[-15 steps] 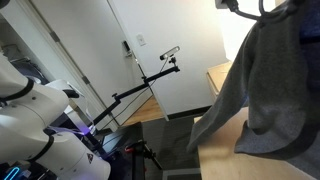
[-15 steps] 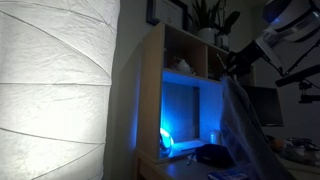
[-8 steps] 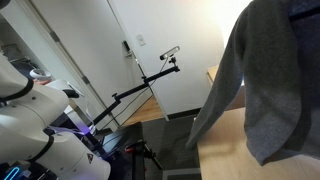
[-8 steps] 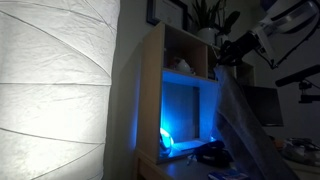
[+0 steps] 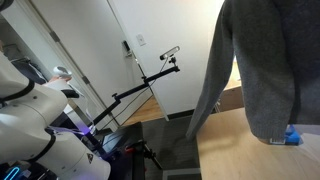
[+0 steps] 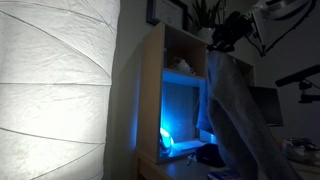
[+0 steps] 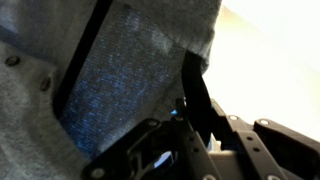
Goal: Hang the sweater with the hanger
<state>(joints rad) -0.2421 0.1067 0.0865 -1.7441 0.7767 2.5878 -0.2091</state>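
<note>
The sweater (image 6: 228, 110) hangs in the air in front of the wooden cabinet (image 6: 180, 60), level with its blue-lit open shelves. It is suspended from the gripper (image 6: 228, 30), which stands above and before the cabinet's top edge. The jaws are closed on the black hanger inside the garment, judged from the way the whole cloth drops free beneath them. Holding it high lets the fabric fall straight under its own weight, which probably makes it easier to carry to a hanging place without dragging. In the wrist view a dark strip (image 7: 85, 55) crosses the cloth diagonally — whether this is the hanger cannot be told. The garment is grey-blue, soft and finely knitted in texture, with a sleeve trailing lower than the body in an exterior view (image 5: 265, 70). Its hem ends in a plain folded band.
</note>
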